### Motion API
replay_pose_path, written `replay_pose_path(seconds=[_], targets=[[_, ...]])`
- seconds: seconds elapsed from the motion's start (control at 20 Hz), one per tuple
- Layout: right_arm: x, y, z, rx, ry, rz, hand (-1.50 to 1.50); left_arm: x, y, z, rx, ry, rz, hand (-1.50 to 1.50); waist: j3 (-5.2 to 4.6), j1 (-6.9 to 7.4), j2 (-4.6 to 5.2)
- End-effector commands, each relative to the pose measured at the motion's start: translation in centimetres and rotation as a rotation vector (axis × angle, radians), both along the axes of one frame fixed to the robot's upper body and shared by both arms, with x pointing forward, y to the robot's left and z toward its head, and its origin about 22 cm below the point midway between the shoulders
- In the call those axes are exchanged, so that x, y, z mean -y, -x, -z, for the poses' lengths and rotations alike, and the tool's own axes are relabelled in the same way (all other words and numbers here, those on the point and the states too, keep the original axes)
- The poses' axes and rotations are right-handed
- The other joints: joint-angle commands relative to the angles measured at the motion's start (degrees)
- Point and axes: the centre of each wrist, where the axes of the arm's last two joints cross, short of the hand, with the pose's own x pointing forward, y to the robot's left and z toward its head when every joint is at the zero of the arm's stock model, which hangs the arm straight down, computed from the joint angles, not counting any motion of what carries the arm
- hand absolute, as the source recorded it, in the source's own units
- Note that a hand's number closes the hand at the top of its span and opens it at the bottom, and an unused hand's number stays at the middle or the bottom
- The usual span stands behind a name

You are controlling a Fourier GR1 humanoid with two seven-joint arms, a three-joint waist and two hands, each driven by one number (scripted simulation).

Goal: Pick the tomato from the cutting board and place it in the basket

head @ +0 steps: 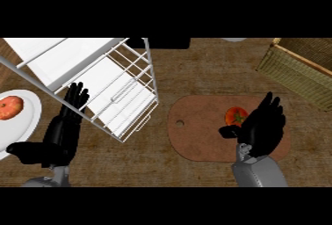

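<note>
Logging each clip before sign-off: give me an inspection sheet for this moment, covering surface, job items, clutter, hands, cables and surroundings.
Surface: brown wood-grain counter.
Job's things: tomato lies on the cutting board, right of its middle; wicker basket at the upper right, nothing visible in the part shown.
Clutter: white wire rack over a white tray, upper left; white plate at the left edge with a reddish-orange fruit on it.
Hands: right hand open over the board, just right of the tomato, partly covering it, thumb below it; left hand open, resting beside the rack.
Cables: nothing seen.
Surroundings: dark shape at the top edge, not identifiable.
</note>
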Motion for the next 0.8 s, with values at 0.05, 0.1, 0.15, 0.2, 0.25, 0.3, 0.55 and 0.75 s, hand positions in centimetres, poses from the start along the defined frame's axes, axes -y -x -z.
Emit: replay_pose_path(seconds=[0.05, 0.1, 0.15, 0.2, 0.25, 0.3, 0.55, 0.75], targets=[[-0.8, -0.3, 0.1, -0.05, -0.094, 0.198, -1.5, -0.9, 1.4, 0.8, 0.01, -0.003, -0.016, 0.0, -0.01, 0.06, -0.11], [-1.2, -1.6, -0.9, -0.04, -0.105, 0.18, -1.5, -0.9, -0.6, -1.2, -0.002, 0.0, -0.009, 0.0, 0.02, -0.08, 0.02], [-0.9, 0.0, 0.2, -0.054, -0.104, 0.186, -1.5, 0.3, 1.0, 1.4, -0.012, -0.003, -0.013, 0.0, -0.01, -0.47, -0.08], [-1.0, -0.7, -0.3, -0.04, -0.122, 0.185, -1.5, -0.7, 0.2, 0.1, -0.005, 0.009, 0.001, 0.0, 0.0, -0.3, -0.04], [-1.1, -1.0, -0.4, -0.034, -0.125, 0.184, -1.5, 0.1, -0.5, 0.2, 0.001, -0.001, 0.01, 0.0, 0.0, -0.49, 0.02], [-1.6, -1.4, -1.0, -0.056, -0.101, 0.161, -1.5, 0.2, 0.6, 1.4, -0.001, -0.007, 0.002, 0.0, -0.04, -0.13, -0.03], [-1.8, -1.5, 0.9, -0.055, -0.115, 0.168, -1.5, -0.5, -0.2, 0.1, 0.015, -0.005, 0.008, 0.0, -0.01, 0.04, 0.05], [-1.2, -1.7, 1.2, -0.049, -0.139, 0.194, -1.5, 0.3, -0.1, 0.6, 0.002, 0.002, 0.01, 0.0, 0.01, -0.29, 0.04]])
